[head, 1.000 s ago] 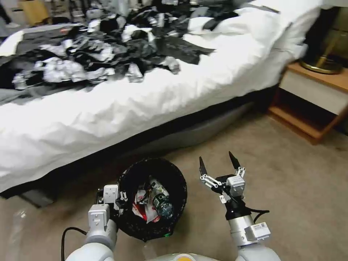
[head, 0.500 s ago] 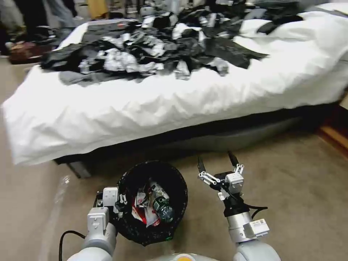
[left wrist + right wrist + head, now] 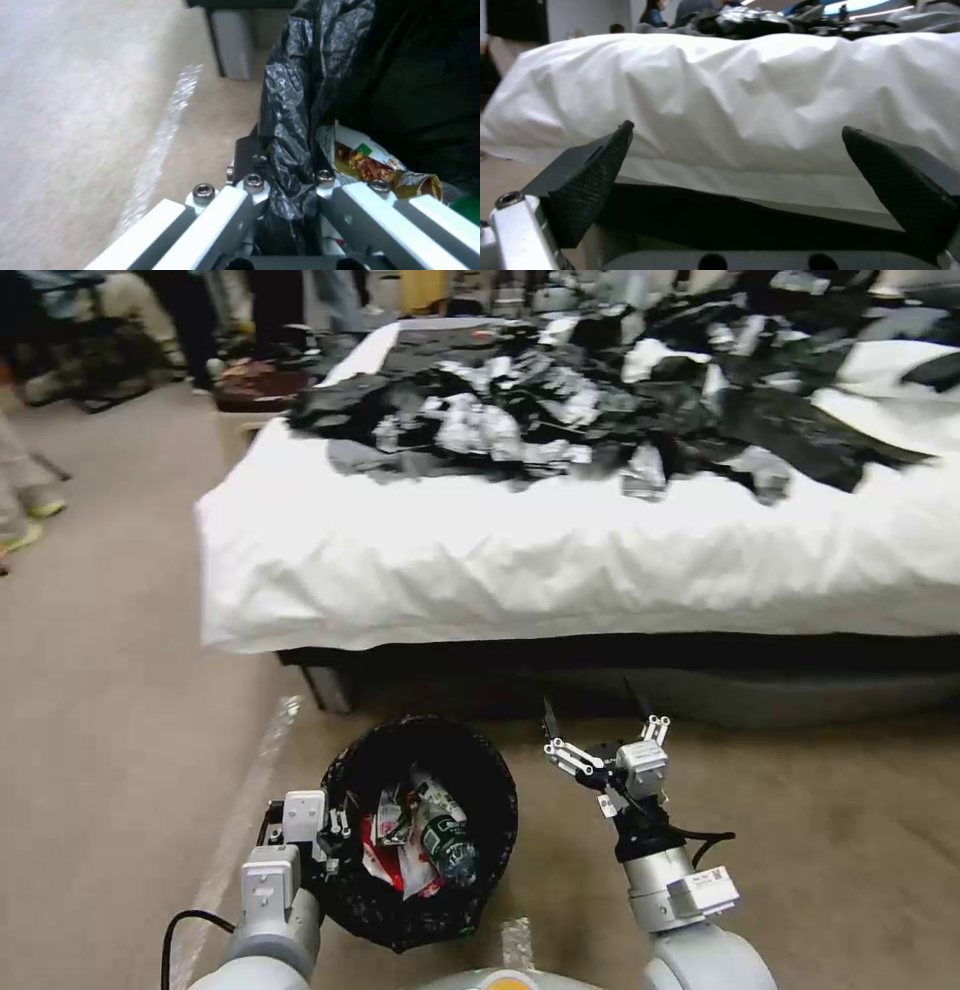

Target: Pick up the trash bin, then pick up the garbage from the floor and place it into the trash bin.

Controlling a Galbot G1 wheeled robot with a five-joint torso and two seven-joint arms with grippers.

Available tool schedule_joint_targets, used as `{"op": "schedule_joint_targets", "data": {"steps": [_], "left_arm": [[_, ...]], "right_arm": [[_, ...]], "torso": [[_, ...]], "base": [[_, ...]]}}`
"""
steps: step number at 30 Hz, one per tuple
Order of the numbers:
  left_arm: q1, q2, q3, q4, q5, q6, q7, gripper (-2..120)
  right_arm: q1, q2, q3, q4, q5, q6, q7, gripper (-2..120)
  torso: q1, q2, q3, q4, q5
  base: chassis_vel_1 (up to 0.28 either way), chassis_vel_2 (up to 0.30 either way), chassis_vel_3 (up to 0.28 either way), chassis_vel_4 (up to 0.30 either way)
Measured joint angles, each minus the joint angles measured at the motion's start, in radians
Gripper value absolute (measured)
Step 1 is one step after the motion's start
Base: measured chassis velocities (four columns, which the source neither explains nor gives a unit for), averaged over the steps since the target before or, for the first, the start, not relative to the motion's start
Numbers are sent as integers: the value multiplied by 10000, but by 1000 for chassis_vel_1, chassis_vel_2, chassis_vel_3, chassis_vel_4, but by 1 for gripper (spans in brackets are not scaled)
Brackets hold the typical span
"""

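The trash bin (image 3: 497,790), lined with a black bag, hangs just in front of me in the head view. My left gripper (image 3: 335,835) is shut on its near-left rim. Garbage (image 3: 420,840) lies inside: red-white wrappers and a small bottle with a green label. In the left wrist view my left gripper (image 3: 285,180) pinches the black bag over the trash bin (image 3: 310,75) rim, with a wrapper (image 3: 370,165) just inside. To the bin's right my right gripper (image 3: 592,710) is held up, open and empty. In its wrist view the right gripper (image 3: 737,129) points at the bed.
A white-sheeted bed (image 3: 560,560) stands straight ahead, heaped with black and silver bags (image 3: 620,420); its corner leg (image 3: 325,685) is beyond the bin. The bed (image 3: 760,93) also fills the right wrist view. People's legs (image 3: 20,470) stand far left. Open carpet (image 3: 120,670) lies left.
The whole head view has swung left, so the bed slid right and the nightstand left the picture. Both arms and the bin keep their places in front of me.
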Motion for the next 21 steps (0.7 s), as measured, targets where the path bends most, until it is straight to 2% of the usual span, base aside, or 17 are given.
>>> {"op": "schedule_joint_targets", "data": {"steps": [21], "left_arm": [[-103, -36, -14, 74, -31, 0, 0, 0]], "right_arm": [[186, 12, -52, -105, 26, -150, -3, 100]], "torso": [[0, 0, 0, 1, 1]], "base": [[127, 126, 122, 128]]}}
